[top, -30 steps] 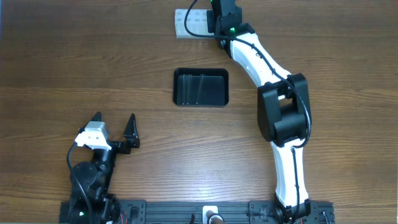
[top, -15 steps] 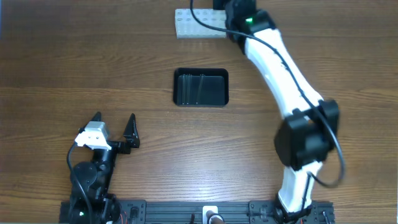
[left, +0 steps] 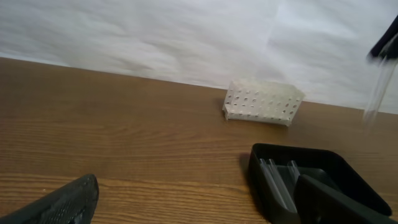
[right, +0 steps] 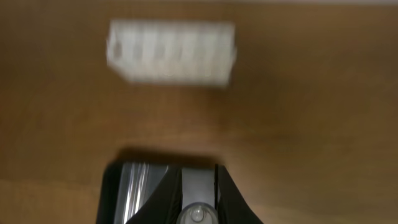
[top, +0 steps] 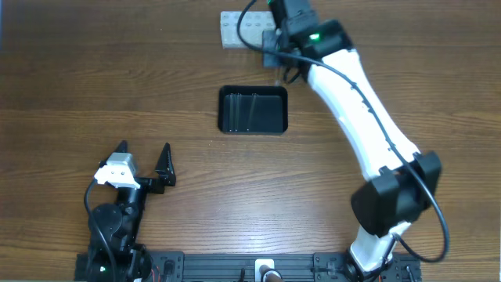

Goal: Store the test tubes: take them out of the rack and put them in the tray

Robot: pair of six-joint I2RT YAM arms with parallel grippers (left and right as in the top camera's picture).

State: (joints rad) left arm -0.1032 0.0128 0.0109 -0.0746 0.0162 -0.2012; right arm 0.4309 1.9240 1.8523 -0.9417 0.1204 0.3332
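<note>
Test tube (left: 375, 99) is clamped in the right claw (right: 198, 186), held above the counter (top: 94, 78) near the black tray (top: 221, 110) and the white rack (top: 244, 29). Left claw (top: 144, 146) stands open, well apart.

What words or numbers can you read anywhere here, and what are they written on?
None: no word, number or sign can be read on anything here.
The white rack shows only rows of holes.
The black tray is plain.
The test tube held in the right fingers shows no mark.
The green light on the right arm is a glow, not writing.
</note>
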